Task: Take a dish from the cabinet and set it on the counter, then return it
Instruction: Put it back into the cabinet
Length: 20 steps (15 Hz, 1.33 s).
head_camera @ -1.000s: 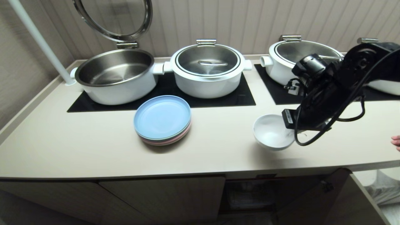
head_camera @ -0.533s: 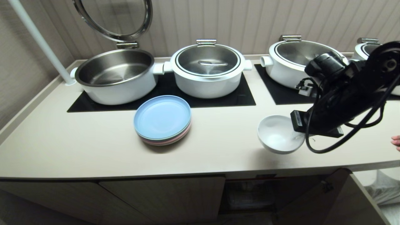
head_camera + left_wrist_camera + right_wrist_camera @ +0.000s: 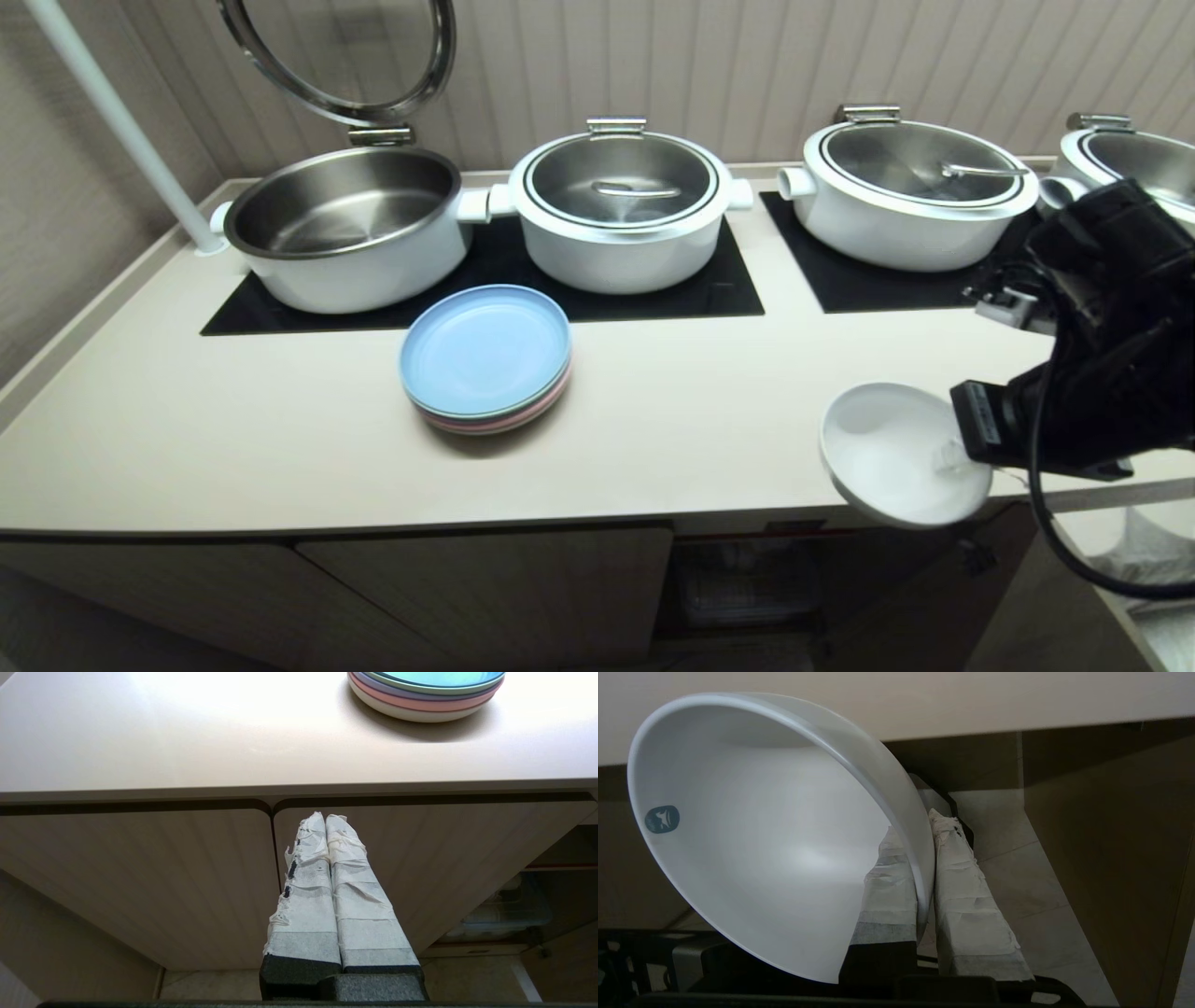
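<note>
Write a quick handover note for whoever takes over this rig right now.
Right gripper: shut on the white bowl, fingers pinching its rim, one inside, one outside.
The bowl is lifted and tilted, hanging past the front edge of the counter at its right end.
Left gripper: shut, empty, parked low in front of the closed doors.
Done: bowl is out and picked up.
Left: return it to the cabinet opening below the counter, then release.
</note>
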Available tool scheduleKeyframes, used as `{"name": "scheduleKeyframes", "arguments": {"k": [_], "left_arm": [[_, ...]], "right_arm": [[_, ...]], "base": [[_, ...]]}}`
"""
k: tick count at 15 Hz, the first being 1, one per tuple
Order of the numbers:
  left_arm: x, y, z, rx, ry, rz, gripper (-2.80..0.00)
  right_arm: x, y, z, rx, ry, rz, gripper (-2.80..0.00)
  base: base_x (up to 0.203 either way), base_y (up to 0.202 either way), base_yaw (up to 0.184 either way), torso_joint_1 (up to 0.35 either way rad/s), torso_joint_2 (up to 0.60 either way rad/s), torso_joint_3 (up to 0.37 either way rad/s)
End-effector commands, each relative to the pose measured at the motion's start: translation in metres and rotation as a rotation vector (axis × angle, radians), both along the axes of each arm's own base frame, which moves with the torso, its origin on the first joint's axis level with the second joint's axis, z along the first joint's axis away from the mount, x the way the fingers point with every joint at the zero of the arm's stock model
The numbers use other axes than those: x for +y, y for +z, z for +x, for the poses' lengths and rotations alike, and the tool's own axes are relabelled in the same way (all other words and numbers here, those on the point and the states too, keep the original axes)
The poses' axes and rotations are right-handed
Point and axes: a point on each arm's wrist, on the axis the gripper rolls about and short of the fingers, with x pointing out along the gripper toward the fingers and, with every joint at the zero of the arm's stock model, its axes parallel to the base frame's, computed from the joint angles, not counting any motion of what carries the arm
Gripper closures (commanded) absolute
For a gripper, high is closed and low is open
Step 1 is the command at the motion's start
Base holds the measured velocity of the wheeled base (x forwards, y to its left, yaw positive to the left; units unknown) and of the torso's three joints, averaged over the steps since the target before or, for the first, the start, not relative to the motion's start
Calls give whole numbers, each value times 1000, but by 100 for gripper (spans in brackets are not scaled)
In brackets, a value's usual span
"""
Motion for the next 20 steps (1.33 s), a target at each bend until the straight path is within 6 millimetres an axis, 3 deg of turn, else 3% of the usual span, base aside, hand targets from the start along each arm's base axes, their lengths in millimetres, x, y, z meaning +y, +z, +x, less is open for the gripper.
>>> {"name": "scheduleKeyframes", "arguments": {"k": [1,6,11,16,20], "left_arm": [[0,0,0,0,1,0,0],[0,0,0,0,-1,0,0],[0,0,0,0,0,0,0],[0,0,0,0,-1,0,0],[0,0,0,0,0,0,0]], "right_arm": [[-13,5,-39,-31,6,24,0],[-31,-5,-92,-35,31,48,0],[-48,-29,-139,-40,102,-12,0],[-62,-41,-176,-5,225,19,0],[-63,-52,-193,0,307,63,0]], "base": [[0,0,0,0,0,0],[0,0,0,0,0,0],[0,0,0,0,0,0],[0,0,0,0,0,0],[0,0,0,0,0,0]]}}
